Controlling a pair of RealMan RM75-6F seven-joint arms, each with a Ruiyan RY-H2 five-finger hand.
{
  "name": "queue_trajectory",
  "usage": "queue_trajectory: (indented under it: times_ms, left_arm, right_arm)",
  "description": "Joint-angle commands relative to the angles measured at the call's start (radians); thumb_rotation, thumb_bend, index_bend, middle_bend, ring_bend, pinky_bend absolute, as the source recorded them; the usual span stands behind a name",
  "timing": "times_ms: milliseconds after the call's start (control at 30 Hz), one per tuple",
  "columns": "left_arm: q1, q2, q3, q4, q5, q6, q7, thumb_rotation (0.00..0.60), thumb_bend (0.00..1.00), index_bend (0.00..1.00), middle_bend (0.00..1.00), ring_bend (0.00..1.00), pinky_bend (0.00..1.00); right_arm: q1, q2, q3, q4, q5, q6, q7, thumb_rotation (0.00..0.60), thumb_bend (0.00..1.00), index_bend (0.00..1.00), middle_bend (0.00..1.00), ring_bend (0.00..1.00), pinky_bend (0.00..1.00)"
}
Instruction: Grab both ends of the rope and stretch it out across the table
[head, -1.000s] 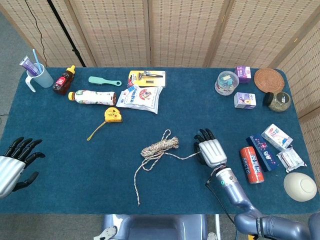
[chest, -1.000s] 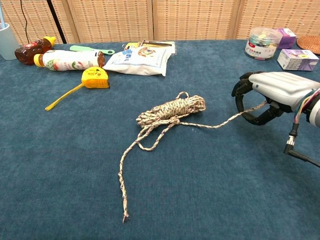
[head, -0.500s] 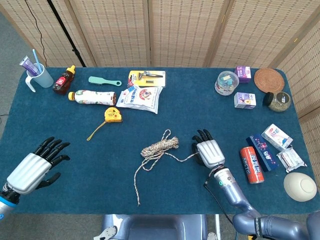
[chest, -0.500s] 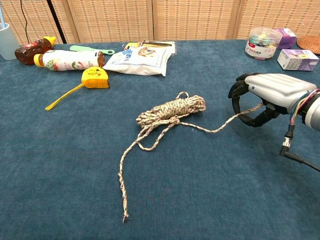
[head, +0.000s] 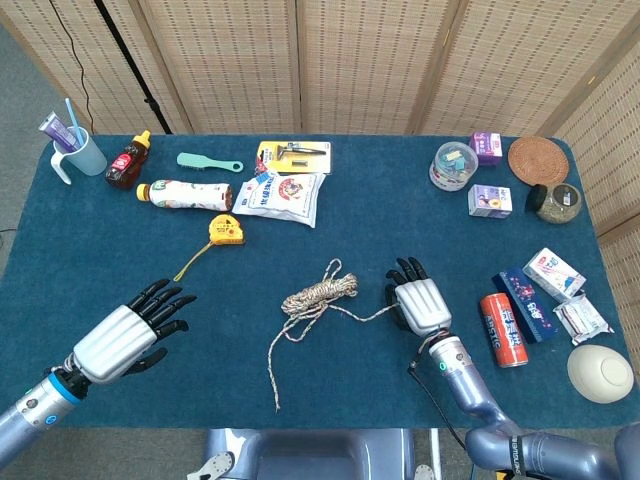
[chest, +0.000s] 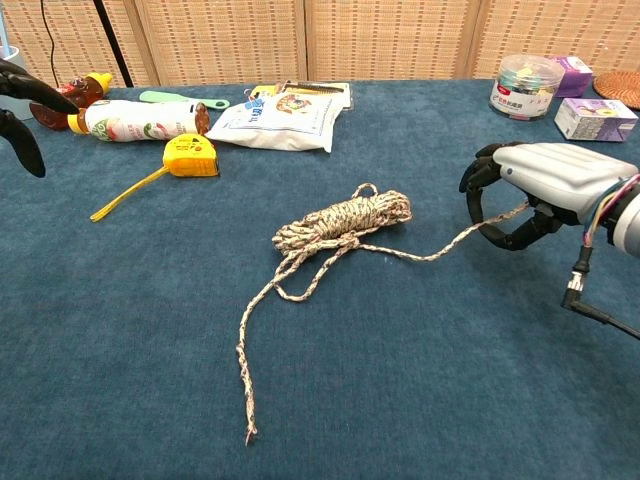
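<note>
- Head view: the rope (head: 318, 295) lies mostly bundled mid-table, one loose tail trailing toward the near edge. The right hand (head: 417, 304) grips the other end. The left hand (head: 125, 335) hovers over the table with fingers spread, holding nothing, well apart from the rope.
- Chest view: only the left hand's dark fingertips (chest: 25, 95) show at the left edge; the rope end runs raised off the cloth into the right hand's curled fingers (chest: 487, 172).

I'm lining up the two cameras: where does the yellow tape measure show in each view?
Head view: yellow tape measure left of centre, below the white bottle.
Chest view: tape measure upper left, its tape trailing down-left.
Shared landmark: the rope coil lies to its lower right in both views.
</note>
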Motion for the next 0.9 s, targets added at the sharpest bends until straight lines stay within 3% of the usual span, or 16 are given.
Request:
queue_trajectory:
  times_ms: [33,533,900]
  left_arm:
    - [-0.024,-0.029,0.001,0.019,0.013,-0.016,-0.001,0.600,0.32,0.38,0.13,0.07,0.00]
    - [-0.106,-0.183,0.037,0.132,0.036,-0.064,-0.052,0.600,0.32,0.42,0.13,0.08,0.00]
    - [-0.130,-0.235,0.059,0.174,0.019,-0.072,-0.048,0.600,0.32,0.42,0.13,0.06,0.00]
  right_arm:
    - [-0.001,-0.001,0.001,0.000,0.002,0.001,0.000,0.600,0.53,0.58,0.25,0.04,0.00]
    - [-0.008,-0.002,-0.003,-0.019,0.001,0.018,-0.013,0.600,0.53,0.58,0.25,0.05,0.00]
    - [-0.013,0.002,-0.006,-0.023,-0.004,0.023,-0.007,0.600,0.54,0.59,0.25,0.05,0.00]
